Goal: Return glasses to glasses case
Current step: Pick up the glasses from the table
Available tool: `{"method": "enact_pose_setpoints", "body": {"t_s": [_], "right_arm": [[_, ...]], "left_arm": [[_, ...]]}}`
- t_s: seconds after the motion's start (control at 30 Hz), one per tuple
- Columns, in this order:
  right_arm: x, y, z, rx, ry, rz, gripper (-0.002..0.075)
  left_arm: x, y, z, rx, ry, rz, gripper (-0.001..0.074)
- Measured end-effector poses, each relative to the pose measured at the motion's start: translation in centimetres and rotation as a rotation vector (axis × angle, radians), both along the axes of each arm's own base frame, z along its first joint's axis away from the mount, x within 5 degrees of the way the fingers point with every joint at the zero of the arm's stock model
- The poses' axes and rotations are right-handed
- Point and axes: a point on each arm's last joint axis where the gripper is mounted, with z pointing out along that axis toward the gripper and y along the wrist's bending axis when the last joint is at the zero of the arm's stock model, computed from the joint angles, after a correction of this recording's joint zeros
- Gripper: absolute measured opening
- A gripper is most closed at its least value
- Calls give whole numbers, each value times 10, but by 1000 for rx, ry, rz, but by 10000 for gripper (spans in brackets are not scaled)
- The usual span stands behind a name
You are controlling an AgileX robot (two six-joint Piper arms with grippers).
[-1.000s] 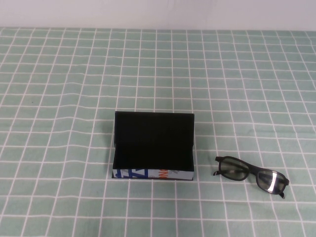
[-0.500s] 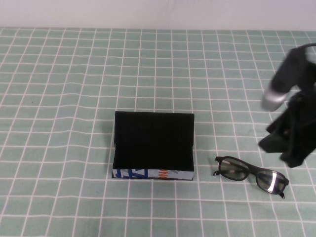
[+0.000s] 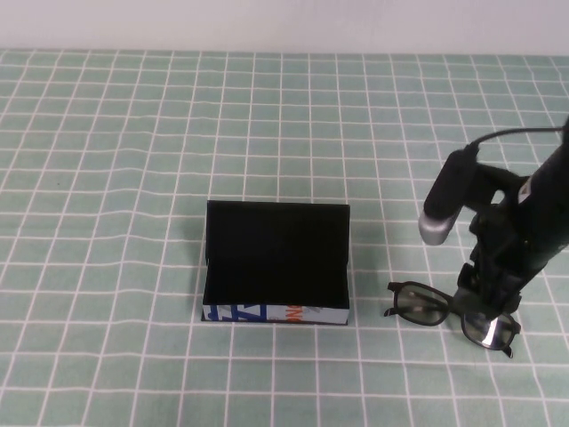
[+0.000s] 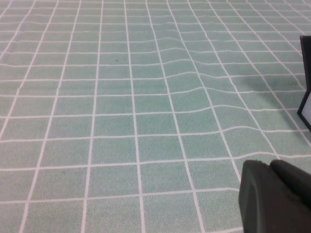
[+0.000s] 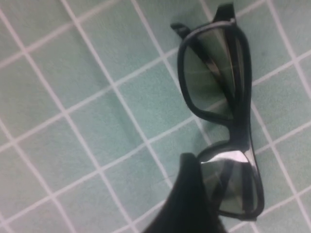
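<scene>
Right tool (image 3: 487,302) has come down over the black plastic-framed glasses (image 3: 449,315) beside the open black glasses case (image 3: 276,265); whether its fingers are spread I cannot tell. Left tool (image 4: 274,199) waits pressed together over the surface, so I judge the grasp comes next.

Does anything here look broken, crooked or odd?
Nothing stands out. The glasses lie intact on the cloth beside the open glasses case; the right pincer is over them, the left pincer apart.

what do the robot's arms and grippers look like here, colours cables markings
The right arm is matte black with a silver-grey cylinder and a thin black cable looping over it; its right gripper, above the glasses, is black. The left gripper, over bare cloth, shows only rounded black. No markings visible.
</scene>
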Motion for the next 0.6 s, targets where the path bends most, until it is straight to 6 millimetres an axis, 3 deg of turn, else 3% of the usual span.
{"method": "enact_pose_setpoints", "body": {"t_s": [0.37,0.6], "right_arm": [[17,-1,-34,-100,46,-63,472],[15,18,-45,-171,31,7,438]], "left_arm": [[0,0,0,0,0,0,-4],[0,0,0,0,0,0,-4]]}}
